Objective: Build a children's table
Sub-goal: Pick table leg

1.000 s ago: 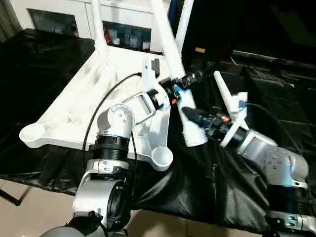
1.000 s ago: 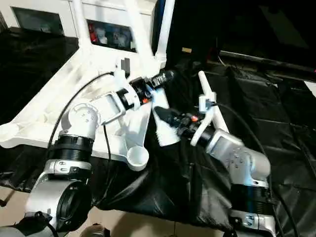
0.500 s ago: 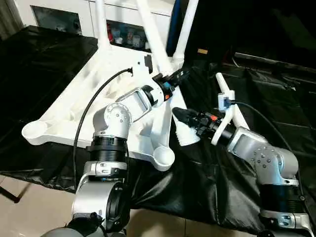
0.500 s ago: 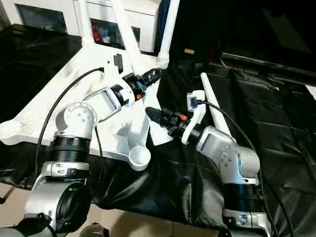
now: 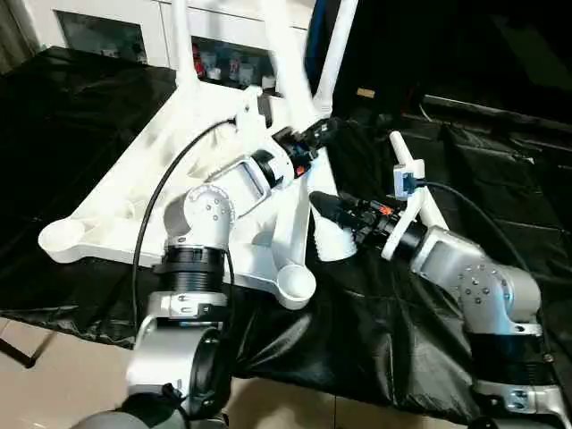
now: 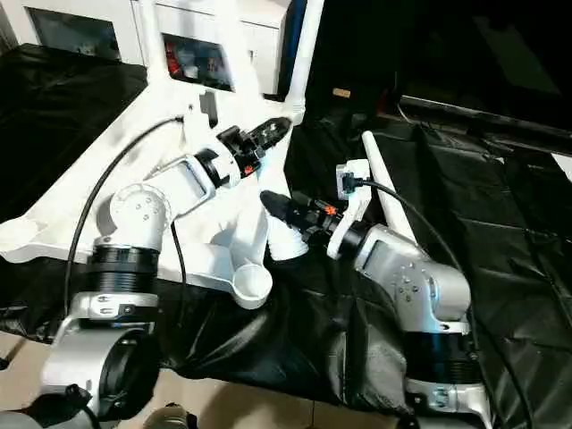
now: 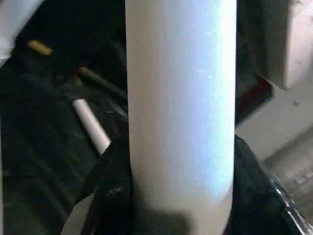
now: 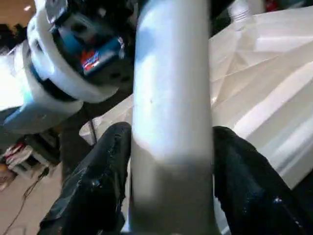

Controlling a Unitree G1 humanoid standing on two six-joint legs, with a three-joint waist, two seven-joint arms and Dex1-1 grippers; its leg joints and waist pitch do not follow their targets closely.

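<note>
The children's table top [image 5: 134, 179] lies upside down, ribbed side up, with two legs [image 5: 179, 45] standing in its far sockets. Its near corner socket [image 5: 295, 284] holds nothing. A third white leg [image 5: 284, 54] leans over the top, its threaded thick end [image 5: 336, 241] low beside the top's right edge. My left gripper [image 5: 315, 134] is shut on this leg partway up; the black fingers [image 7: 110, 196] hug the tube [image 7: 181, 98]. My right gripper [image 5: 323, 204] is shut on the same leg [image 8: 171, 98] near the thick end. Another leg [image 6: 375, 156] lies loose on the cloth behind my right arm.
Black cloth [image 5: 375, 340] covers the work surface and hangs over its front edge above a tiled floor [image 5: 54, 384]. A white cabinet with glass doors [image 5: 89, 27] stands behind the table top. A black cable [image 5: 170, 188] loops along my left arm.
My left gripper's fingers have closed in on the leaning leg. The leg's thick end, held by my right gripper, has come a little closer to the table top's edge.
</note>
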